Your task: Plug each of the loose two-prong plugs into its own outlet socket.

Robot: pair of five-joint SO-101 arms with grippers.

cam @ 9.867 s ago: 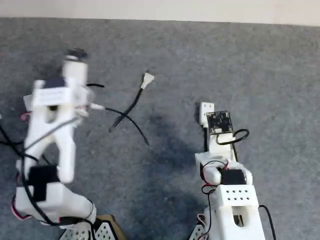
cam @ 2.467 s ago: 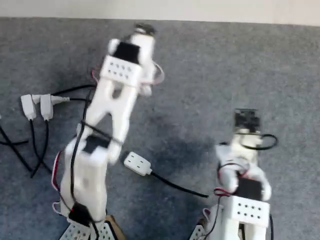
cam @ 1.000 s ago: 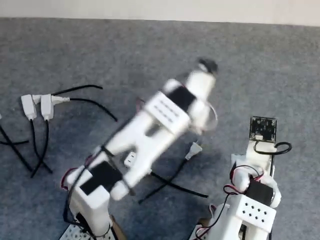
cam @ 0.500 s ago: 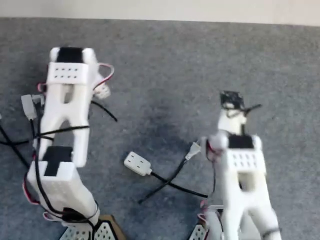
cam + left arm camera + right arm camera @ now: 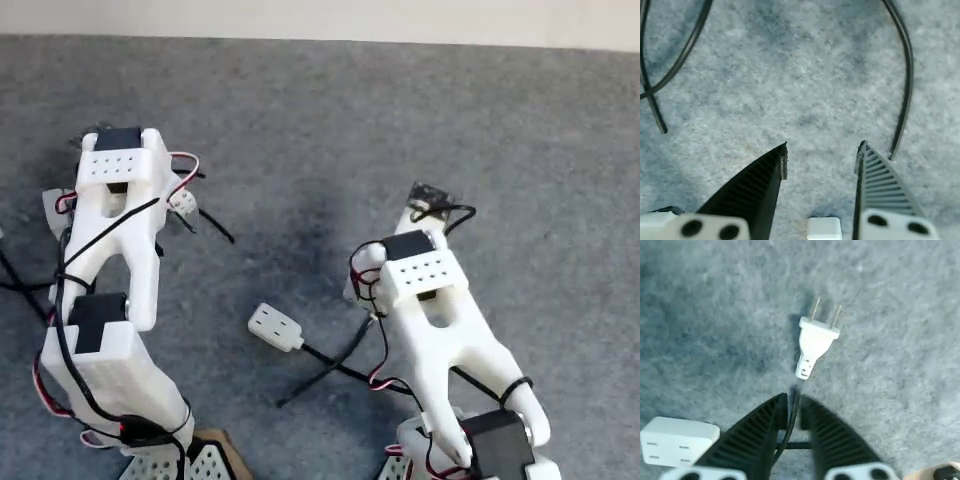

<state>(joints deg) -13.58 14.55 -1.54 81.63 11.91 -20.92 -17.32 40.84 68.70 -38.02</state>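
Note:
A white two-prong plug (image 5: 816,339) lies flat on the grey carpet, its prongs pointing away from my right gripper (image 5: 793,401). That gripper is just opening above the plug's black cord (image 5: 790,427), just behind the plug body. A white outlet socket (image 5: 275,327) lies left of the right arm (image 5: 425,280), and the socket (image 5: 677,441) also sits beside the right fingers. My left gripper (image 5: 822,147) stands open over bare carpet, with nothing held. The left arm (image 5: 115,200) hangs over the far-left cables, where a white socket end (image 5: 52,212) peeks out.
Black cables (image 5: 902,75) loop over the carpet on both sides of the left gripper. From the socket, a black cord (image 5: 335,362) runs right under the right arm. The carpet's far and middle stretch (image 5: 320,130) is bare. The arm bases stand at the near edge.
The right arm has swung left over the loose plug, which it now covers in the high view. The left arm has shifted slightly nearer. The socket stayed put.

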